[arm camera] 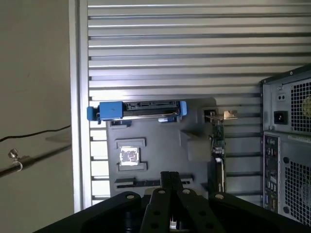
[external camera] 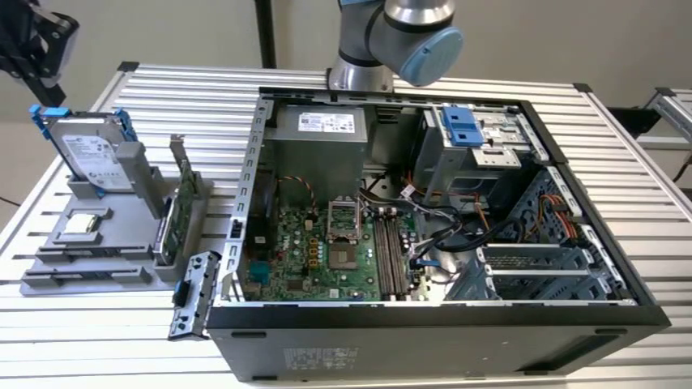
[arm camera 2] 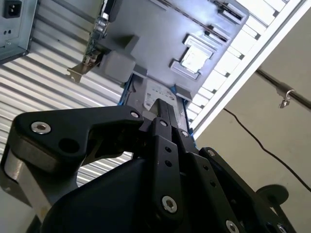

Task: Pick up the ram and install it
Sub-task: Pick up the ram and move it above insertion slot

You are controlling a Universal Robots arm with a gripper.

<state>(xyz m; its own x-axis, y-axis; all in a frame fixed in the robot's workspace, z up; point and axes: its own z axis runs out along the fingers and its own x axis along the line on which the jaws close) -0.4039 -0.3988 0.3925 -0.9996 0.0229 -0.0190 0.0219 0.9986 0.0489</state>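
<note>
Exterior view has the gripper [external camera: 41, 61] way up in the upper left, jaws pinched shut on nothing visible, hanging over the grey tray [external camera: 49, 263] where the ram [arm camera: 138, 183], a dark strip in the first wrist view, lies below it, long side parallel to the hard drive [external camera: 92, 154].

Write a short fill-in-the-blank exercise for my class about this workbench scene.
The hard drive has ___ rails. The green card stands between the hard drive and the computer ___. The table has a top made of metal ___. Missing words: blue; case; slats.
</note>
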